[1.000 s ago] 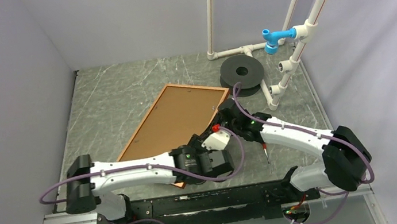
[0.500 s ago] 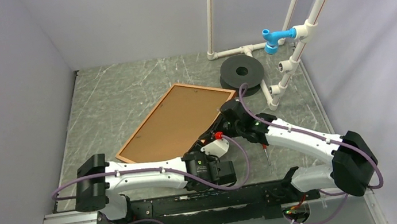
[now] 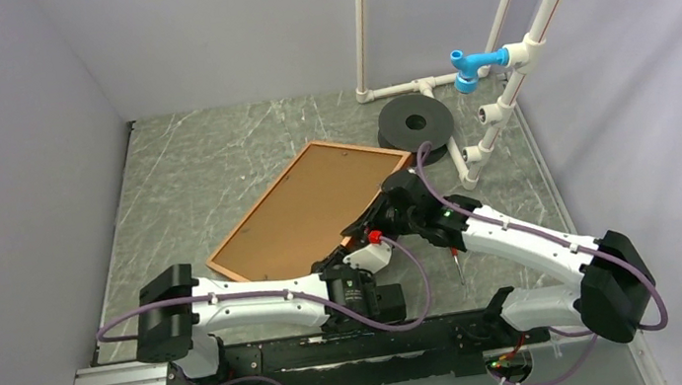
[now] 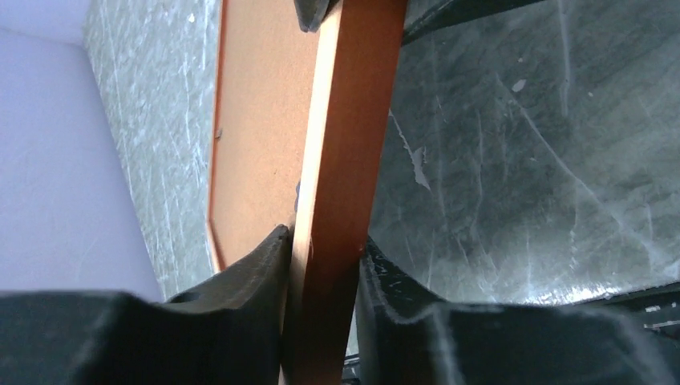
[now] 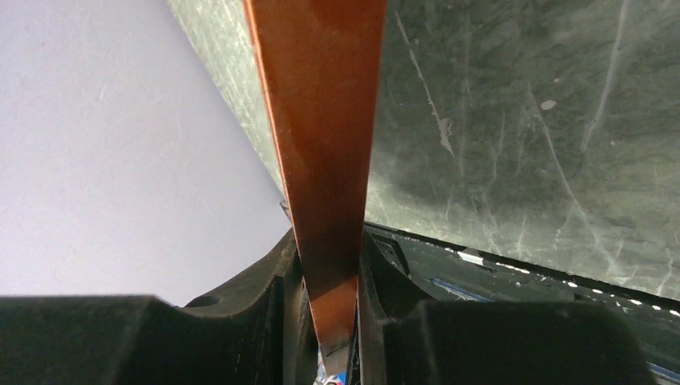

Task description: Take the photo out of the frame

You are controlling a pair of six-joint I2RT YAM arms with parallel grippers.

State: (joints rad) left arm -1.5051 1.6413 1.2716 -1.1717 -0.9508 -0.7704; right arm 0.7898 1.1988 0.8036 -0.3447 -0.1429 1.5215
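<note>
You have the frame in the middle of the top view, aslant on the grey counter with its brown backing panel facing up, just below and left of the black disc. From above, the wrists cover both grips; the wrist cameras show them. In the left wrist view, the left pincer pinches the reddish rail edge-on, a dark finger pressed against each side, with the backing panel showing at upper left. In the right wrist view, the right pincer is closed narrowly on the same wood, with the counter at right.
</note>
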